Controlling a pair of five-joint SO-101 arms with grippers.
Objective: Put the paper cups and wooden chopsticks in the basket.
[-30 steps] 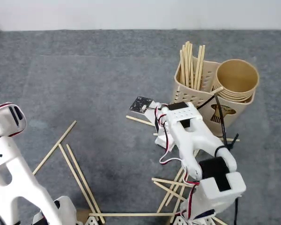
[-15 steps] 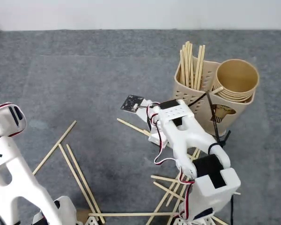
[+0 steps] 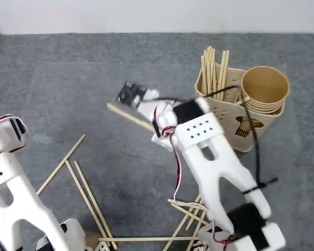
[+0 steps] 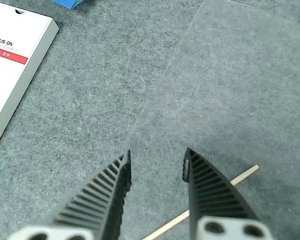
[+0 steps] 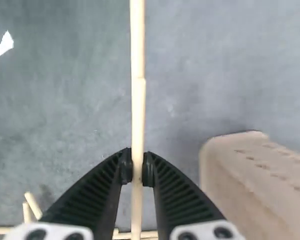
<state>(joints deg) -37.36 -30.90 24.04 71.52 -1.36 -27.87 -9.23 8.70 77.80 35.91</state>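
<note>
grey mat point(image 3: 94, 78): right gripper point(image 5: 135, 167) clamps a chopstick point(image 5: 136, 50) near the basket point(image 5: 260, 170) (left gripper point(image 4: 157, 152) is partly open)

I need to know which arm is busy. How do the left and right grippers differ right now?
The left gripper is open and empty; the right gripper is shut on a pale wooden chopstick. The left gripper hangs over grey mat, the right gripper beside the beige plastic basket. Both have black ribbed fingers.
</note>
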